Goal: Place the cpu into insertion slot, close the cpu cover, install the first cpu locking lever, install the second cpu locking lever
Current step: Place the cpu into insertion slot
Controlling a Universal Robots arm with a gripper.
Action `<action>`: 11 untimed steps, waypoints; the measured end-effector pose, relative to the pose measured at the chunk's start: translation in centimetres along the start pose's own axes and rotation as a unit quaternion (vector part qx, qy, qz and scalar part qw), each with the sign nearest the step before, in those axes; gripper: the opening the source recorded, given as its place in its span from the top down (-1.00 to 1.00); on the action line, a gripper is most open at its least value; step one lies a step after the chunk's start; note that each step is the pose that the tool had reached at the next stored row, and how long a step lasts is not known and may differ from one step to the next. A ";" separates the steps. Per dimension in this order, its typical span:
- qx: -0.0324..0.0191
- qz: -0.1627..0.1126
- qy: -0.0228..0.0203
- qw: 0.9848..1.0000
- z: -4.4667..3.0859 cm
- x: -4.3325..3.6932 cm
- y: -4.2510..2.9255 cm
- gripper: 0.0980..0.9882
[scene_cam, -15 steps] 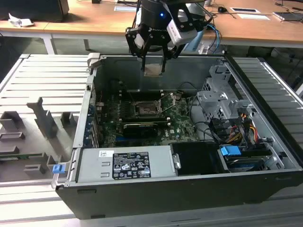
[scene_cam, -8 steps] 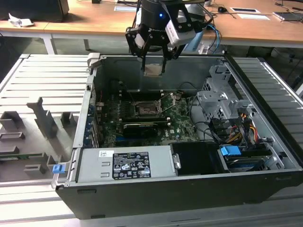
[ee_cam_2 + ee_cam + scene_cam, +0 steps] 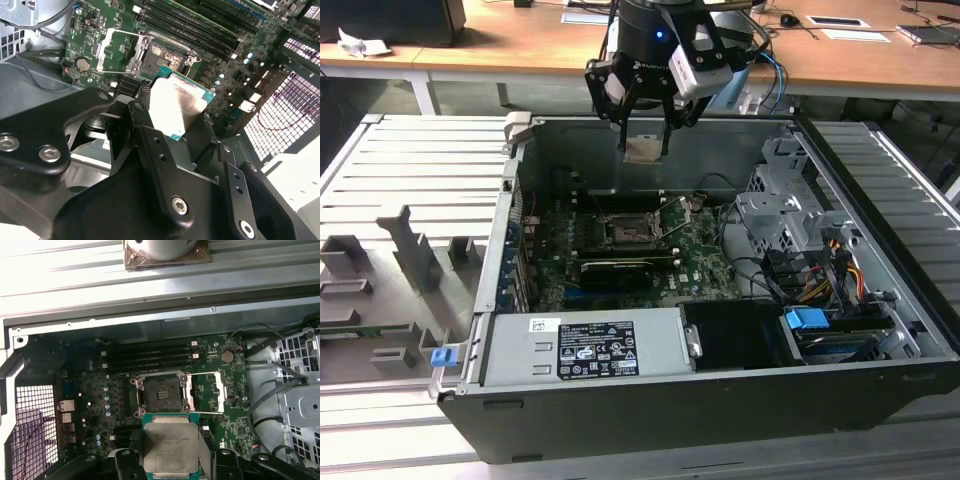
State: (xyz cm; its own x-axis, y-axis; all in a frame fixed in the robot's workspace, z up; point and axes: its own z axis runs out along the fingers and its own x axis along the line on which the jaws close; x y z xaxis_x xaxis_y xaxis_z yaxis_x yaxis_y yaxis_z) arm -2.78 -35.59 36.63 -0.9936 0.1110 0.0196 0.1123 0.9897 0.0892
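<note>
Cpu [image 3: 170, 447] seemingly snug between gripper [image 3: 645, 142] fingers

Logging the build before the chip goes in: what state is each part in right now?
gripper: shut on the cpu.
cpu: held clear of the board, metal face showing, not yet seated.
insertion slot: uncovered and empty.
cpu cover: swung open, lying beside the slot.
computer case: side open, board exposed.

No print can be read. The label [image 3: 595, 352] on the grey power supply box [image 3: 660, 345] carries lines too small to read; the marking on the cpu [image 3: 170, 446] is too faint.
</note>
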 end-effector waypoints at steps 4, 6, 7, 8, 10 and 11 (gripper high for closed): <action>0.000 0.007 -0.001 1.000 0.01 0.00 0.00 0.03; 0.000 0.013 -0.001 1.000 0.02 0.00 0.00 0.03; 0.000 0.017 -0.002 1.000 0.03 0.00 0.00 0.03; 0.000 0.021 -0.002 1.000 0.04 0.00 0.00 0.03; -0.001 0.029 -0.002 1.000 0.09 0.00 0.00 0.03; -0.001 0.030 -0.003 1.000 0.13 0.00 -0.01 0.03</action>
State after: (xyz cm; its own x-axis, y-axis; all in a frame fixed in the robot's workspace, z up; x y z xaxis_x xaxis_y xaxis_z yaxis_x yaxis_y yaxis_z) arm -2.78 -35.59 36.50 -0.9852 0.1703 0.0196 0.1713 0.9811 0.0895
